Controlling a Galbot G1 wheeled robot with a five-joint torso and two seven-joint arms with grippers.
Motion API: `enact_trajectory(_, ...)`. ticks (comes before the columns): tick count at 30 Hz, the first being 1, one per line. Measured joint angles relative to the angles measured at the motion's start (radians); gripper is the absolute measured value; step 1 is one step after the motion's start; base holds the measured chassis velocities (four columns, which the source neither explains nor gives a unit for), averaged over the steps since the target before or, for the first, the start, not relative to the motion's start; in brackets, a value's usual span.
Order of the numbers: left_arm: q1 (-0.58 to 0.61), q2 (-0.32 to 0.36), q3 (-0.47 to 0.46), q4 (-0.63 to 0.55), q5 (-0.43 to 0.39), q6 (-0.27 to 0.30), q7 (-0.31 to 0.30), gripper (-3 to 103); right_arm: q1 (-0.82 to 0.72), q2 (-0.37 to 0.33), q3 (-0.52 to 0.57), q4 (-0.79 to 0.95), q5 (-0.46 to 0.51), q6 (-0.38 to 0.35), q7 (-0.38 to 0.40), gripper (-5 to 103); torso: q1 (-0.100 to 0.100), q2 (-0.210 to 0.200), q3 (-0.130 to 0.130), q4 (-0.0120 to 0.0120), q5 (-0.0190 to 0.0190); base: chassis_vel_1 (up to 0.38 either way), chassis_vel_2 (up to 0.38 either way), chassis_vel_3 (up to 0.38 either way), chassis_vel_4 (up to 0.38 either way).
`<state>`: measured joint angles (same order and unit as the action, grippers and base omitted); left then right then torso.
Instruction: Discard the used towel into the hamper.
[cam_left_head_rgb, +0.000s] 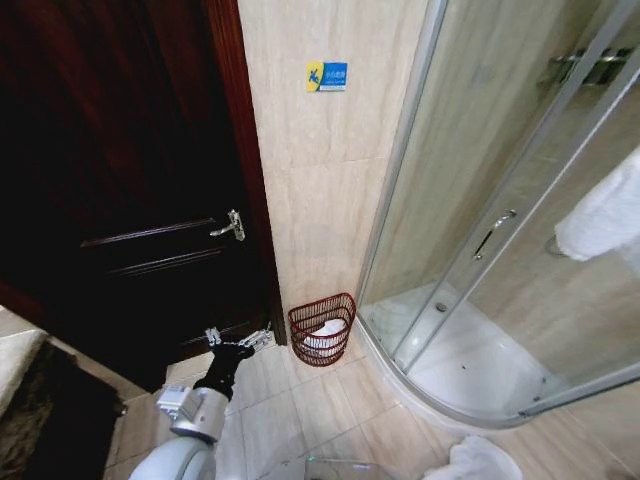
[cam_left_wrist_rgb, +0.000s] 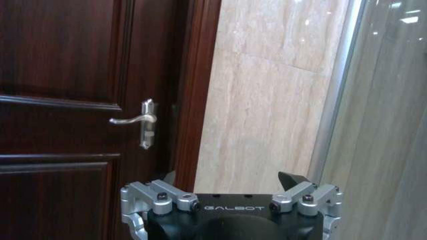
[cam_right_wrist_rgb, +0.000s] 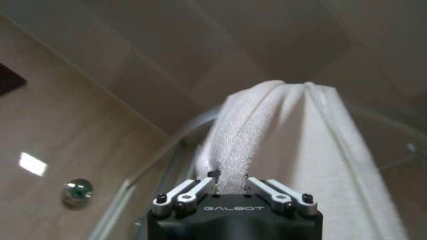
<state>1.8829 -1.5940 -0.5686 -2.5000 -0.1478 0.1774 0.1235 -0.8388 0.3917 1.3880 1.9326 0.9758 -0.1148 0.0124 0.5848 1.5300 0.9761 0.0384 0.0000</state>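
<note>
White towel pinched in my right claw, raised high, my left claw open, empty, beside door, near hamper on floor.

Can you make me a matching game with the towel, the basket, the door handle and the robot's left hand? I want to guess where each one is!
Things:
1. towel
2. hamper
3. door handle
4. left gripper

Places:
A. on the dark door
B. pinched in the right gripper
C. on the floor by the tiled wall
D. low, open, in front of the door

Pairs: 1-B, 2-C, 3-A, 4-D
</note>
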Motion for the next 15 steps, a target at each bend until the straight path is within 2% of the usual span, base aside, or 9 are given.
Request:
enact_trajectory(3,0.0,0.0,0.0,0.0,0.0,0.0,0.0,100,-0.079,0.033,0.057,0.033,0.001,0.031,-0.006,8,0.0,0.0,0.0,0.0003,-0.0013,0.0,0.0,0.0,0.0)
enact_trajectory(5,0.0,0.0,0.0,0.0,0.0,0.0,0.0,100,-0.191,0.087,0.15,0.07,0.016,0.066,-0.024,8,0.0,0.0,0.0,0.0003,-0.0001,0.0,0.0,0.0,0.0)
enact_trajectory(6,0.0,0.0,0.0,0.0,0.0,0.0,0.0,100,-0.303,0.143,0.245,0.104,0.046,0.099,-0.049,8,0.0,0.0,0.0,0.0003,0.0003,0.0,0.0,0.0,0.0)
enact_trajectory(7,0.0,0.0,0.0,0.0,0.0,0.0,0.0,100,-0.303,0.143,0.245,0.104,0.046,0.099,-0.049,8,0.0,0.0,0.0,0.0003,0.0003,0.0,0.0,0.0,0.0)
enact_trajectory(9,0.0,0.0,0.0,0.0,0.0,0.0,0.0,100,-0.481,0.23,0.353,0.137,0.089,0.173,-0.09,8,0.0,0.0,0.0,-0.0006,0.0006,0.0,0.0,0.0,0.0)
enact_trajectory(10,0.0,0.0,0.0,0.0,0.0,0.0,0.0,100,-0.481,0.23,0.353,0.137,0.089,0.173,-0.09,8,0.0,0.0,0.0,-0.0006,0.0006,0.0,0.0,0.0,0.0)
enact_trajectory(12,0.0,0.0,0.0,0.0,0.0,0.0,0.0,100,-0.593,0.305,0.391,0.142,0.079,0.272,-0.144,8,0.0,0.0,0.0,-0.0009,0.0002,0.0,0.0,0.0,0.0)
enact_trajectory(13,0.0,0.0,0.0,0.0,0.0,0.0,0.0,100,-0.593,0.305,0.391,0.142,0.079,0.272,-0.144,8,0.0,0.0,0.0,-0.0009,0.0002,0.0,0.0,0.0,0.0)
enact_trajectory(15,0.0,0.0,0.0,0.0,0.0,0.0,0.0,100,-0.611,0.342,0.385,0.138,0.051,0.329,-0.161,8,0.0,0.0,0.0,-0.0004,0.0006,0.0,0.0,0.0,0.0)
